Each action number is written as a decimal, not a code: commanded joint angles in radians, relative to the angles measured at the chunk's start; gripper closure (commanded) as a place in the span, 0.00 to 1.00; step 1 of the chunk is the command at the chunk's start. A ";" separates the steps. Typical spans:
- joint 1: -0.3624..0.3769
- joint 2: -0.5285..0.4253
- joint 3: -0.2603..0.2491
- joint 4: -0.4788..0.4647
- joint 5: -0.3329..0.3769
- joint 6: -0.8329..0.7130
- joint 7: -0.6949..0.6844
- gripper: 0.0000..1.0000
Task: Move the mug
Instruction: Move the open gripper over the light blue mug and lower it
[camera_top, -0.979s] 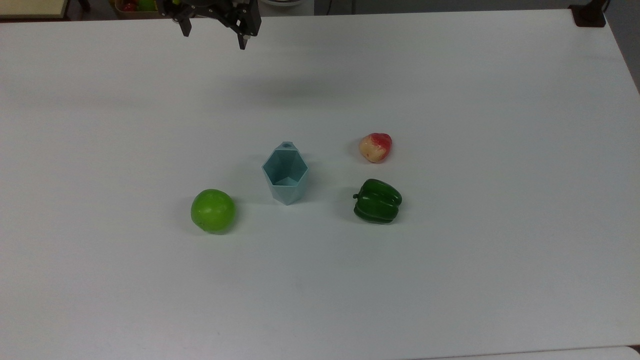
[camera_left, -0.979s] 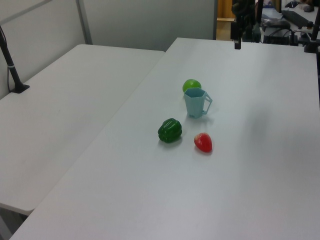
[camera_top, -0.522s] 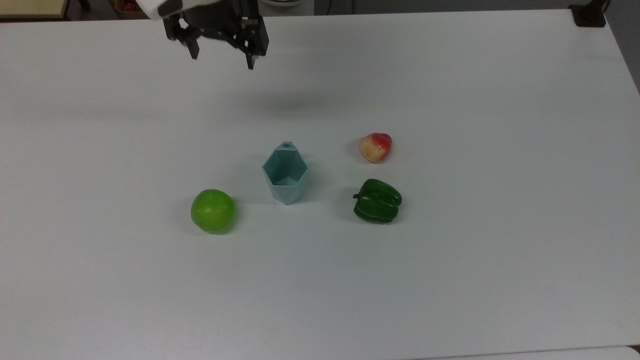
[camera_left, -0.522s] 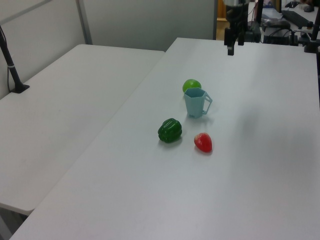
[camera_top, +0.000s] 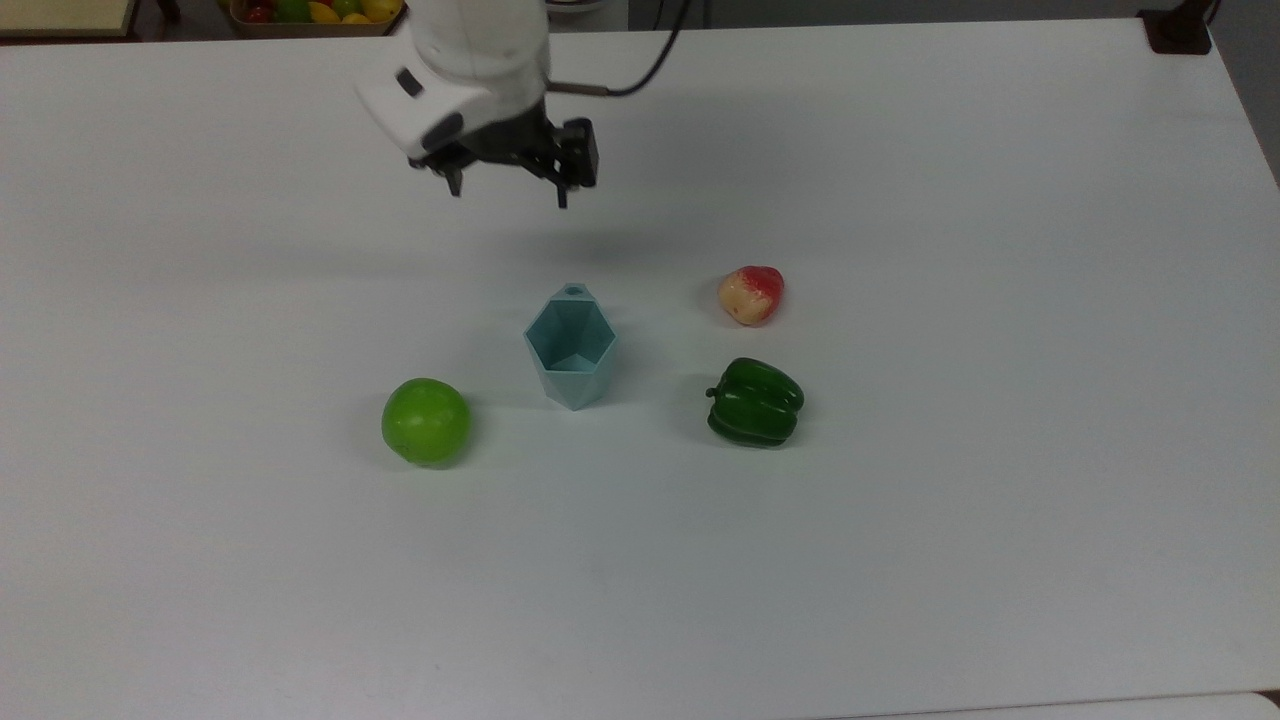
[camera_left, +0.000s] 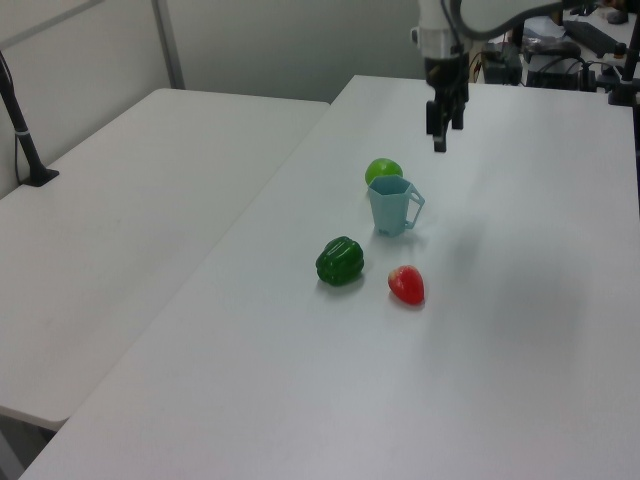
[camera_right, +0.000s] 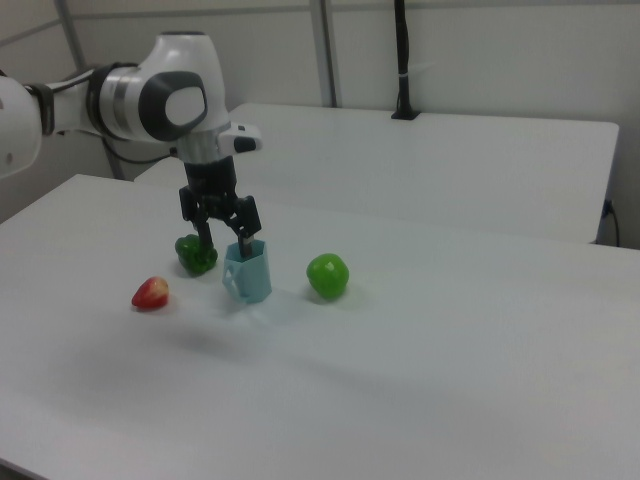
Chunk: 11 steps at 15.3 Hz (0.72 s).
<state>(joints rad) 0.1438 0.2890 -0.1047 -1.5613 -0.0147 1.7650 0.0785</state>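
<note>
The mug (camera_top: 570, 345) is a pale teal faceted cup with a hexagonal rim, standing upright near the table's middle, seen too in the left view (camera_left: 392, 208) and the right view (camera_right: 250, 272). Its small handle points toward the top view's top. My gripper (camera_top: 508, 195) hangs in the air above the table, beyond the mug toward the top view's top and slightly left. It is open, fingers spread wide with nothing between them. In the right view the gripper (camera_right: 226, 240) appears just above and left of the mug's rim; the left view has the gripper (camera_left: 438, 140) above and right of the mug.
A green apple (camera_top: 426, 422) lies left of the mug in the top view. A green bell pepper (camera_top: 755, 402) and a red-and-cream fruit (camera_top: 751, 294) lie to its right. A fruit tray (camera_top: 310, 12) sits past the table's far edge. A second table (camera_left: 120, 200) adjoins.
The gripper has travelled from the table's far edge toward the mug, downward and rightward in the top view, still open. The arm's white wrist has come into view. No object moved.
</note>
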 joint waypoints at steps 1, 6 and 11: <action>0.034 0.038 -0.010 -0.016 0.007 0.047 -0.006 0.04; 0.071 0.111 -0.012 -0.016 0.001 0.112 -0.005 0.14; 0.088 0.147 -0.012 -0.017 -0.004 0.169 0.043 0.33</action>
<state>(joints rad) 0.2067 0.4291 -0.1044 -1.5622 -0.0149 1.8839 0.0848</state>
